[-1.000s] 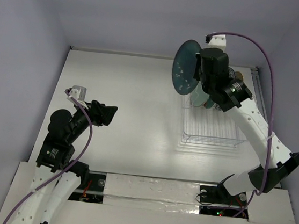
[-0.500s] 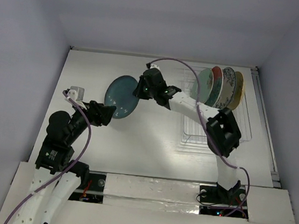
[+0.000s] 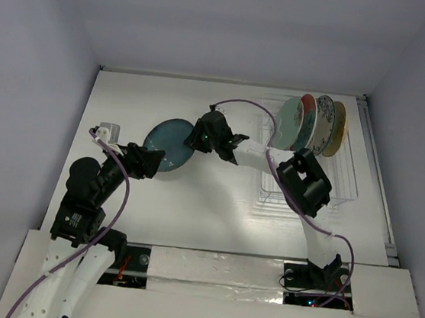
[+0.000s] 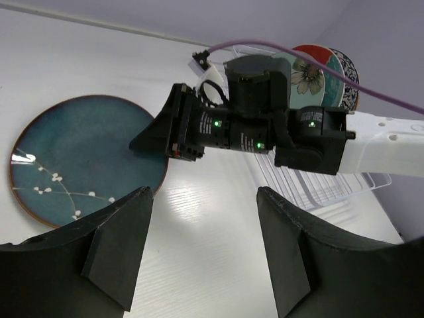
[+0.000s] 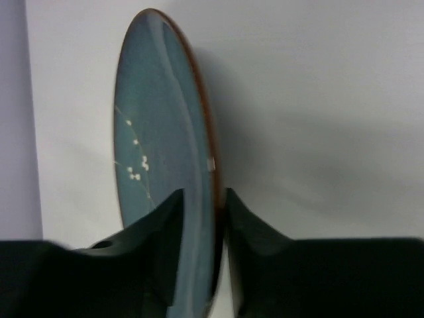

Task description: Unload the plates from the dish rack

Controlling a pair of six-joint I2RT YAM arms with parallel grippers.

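Well left of the dish rack (image 3: 346, 182), the dark teal plate (image 3: 169, 145) is being lowered to the white table (image 3: 215, 205), face up, and our left wrist view shows its white sprig pattern and brown rim. It does not lie flat yet but is held tilted.

On its right edge sits the right gripper (image 3: 191, 143). In the right wrist view its two dark fingers (image 5: 173, 218) straddle the rim, one over the glazed face and one on the underside. They are drawn in close around the edge and hold it.

On the plate's near left side is the left gripper (image 3: 151, 160). Its fingers are spread wide with nothing between them, and they point across the plate toward the other arm. We cannot say whether it touches the rim.

The other four plates stand upright on edge at the far end of the rack, side by side. From left to right they are the pale green plate (image 3: 288, 121), the red plate (image 3: 307, 117), the white plate with blue rim (image 3: 324, 118) and the tan plate (image 3: 339, 127). The rack's near slots hold no plates, and the right arm's elbow hangs over them.
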